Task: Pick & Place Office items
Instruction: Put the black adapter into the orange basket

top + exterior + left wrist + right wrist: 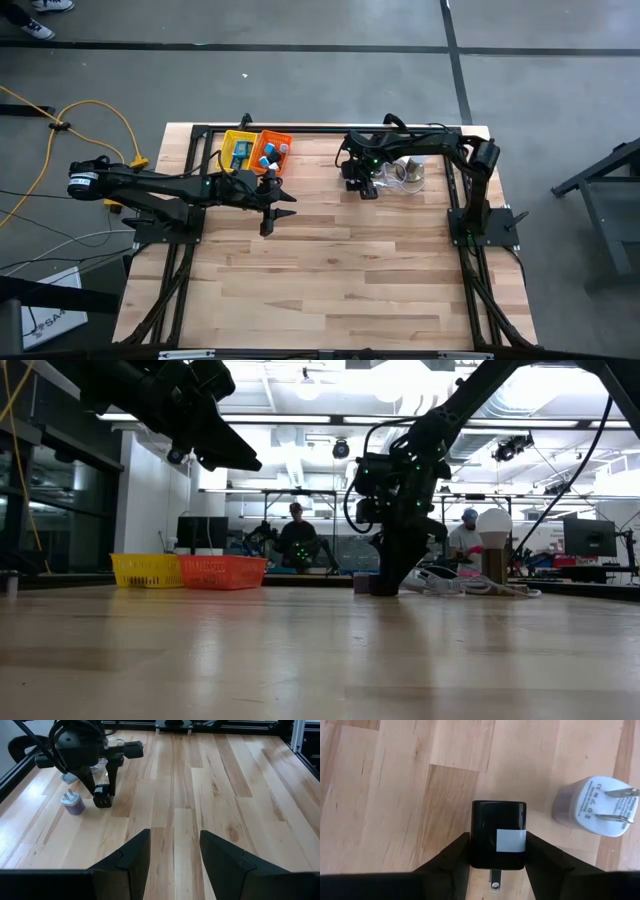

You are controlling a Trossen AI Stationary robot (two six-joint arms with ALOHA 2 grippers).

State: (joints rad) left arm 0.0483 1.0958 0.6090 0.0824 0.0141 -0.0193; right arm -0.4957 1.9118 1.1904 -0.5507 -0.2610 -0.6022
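A small black plug block (pixel 498 840) with a grey label sits between the fingers of my right gripper (pixel 368 188), which is shut on it at the table's far middle. In the left wrist view the black block (pixel 102 798) shows under that gripper. Beside it a white plug adapter (pixel 595 807) stands on its body with two prongs up. My left gripper (pixel 175 850) hovers open over the table's middle left (pixel 272 212), with nothing between its fingers. Small blue and white items lie in a yellow basket (pixel 238 152) and an orange basket (pixel 272 150). My right gripper pinches the black block's two opposite side faces (pixel 474 851) between its two fingers, toward the end that bears a metal prong (pixel 495 881). The fingers come steeply from above. The block's lower end (pixel 102 805) is at the table top; whether it is lifted clear I cannot tell.
A round white light bulb (pixel 493 525) and a white cable (pixel 455 585) lie right of my right gripper near the far right corner. The two baskets stand at the far edge, left of middle. Bare wooden boards (pixel 340 280) fill the near half.
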